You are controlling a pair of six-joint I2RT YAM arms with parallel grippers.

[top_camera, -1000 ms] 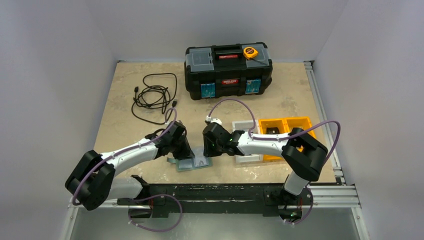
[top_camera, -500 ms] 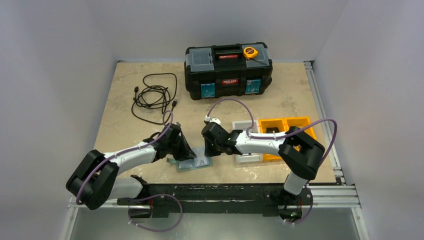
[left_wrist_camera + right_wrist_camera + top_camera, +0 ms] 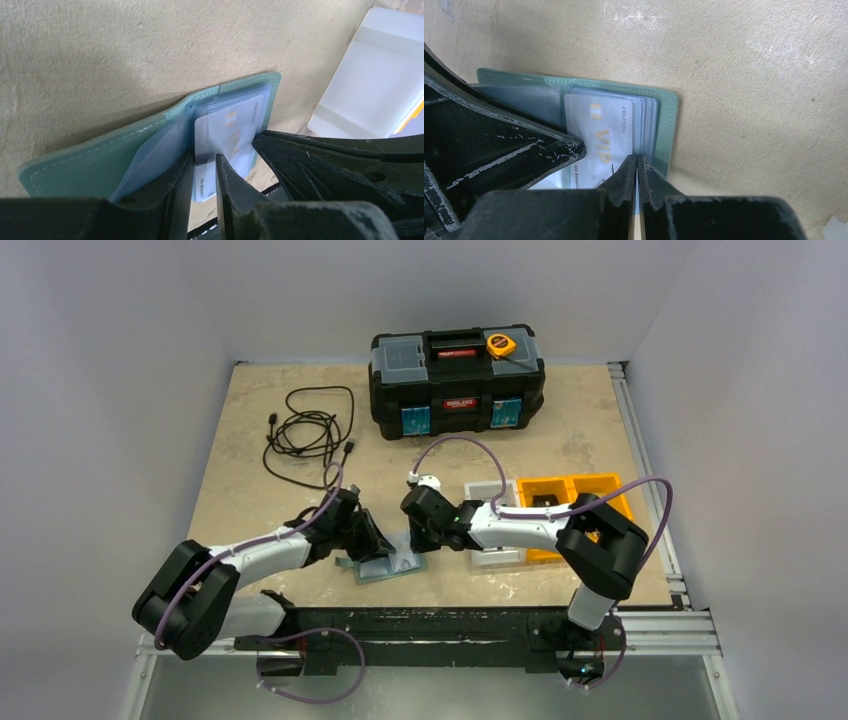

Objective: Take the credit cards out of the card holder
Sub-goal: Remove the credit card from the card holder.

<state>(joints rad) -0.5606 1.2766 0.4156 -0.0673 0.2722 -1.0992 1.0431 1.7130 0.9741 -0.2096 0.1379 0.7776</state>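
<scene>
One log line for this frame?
card holder: open flat | pale card: not yet out | left gripper: jaws barely apart, tips on card | right gripper: jaws shut at pocket edge

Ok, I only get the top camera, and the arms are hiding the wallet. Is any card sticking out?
Observer: Yes. The left wrist view shows a pale card with gold lettering sticking partway out of a pocket in the teal card holder.
Operator: Who's touching it?
Observer: The left gripper. Its fingers are a narrow gap apart, over the card's near end.
Operator: And the other arm?
Observer: In the right wrist view, the right gripper has its fingers together at the holder's clear sleeves.
</scene>
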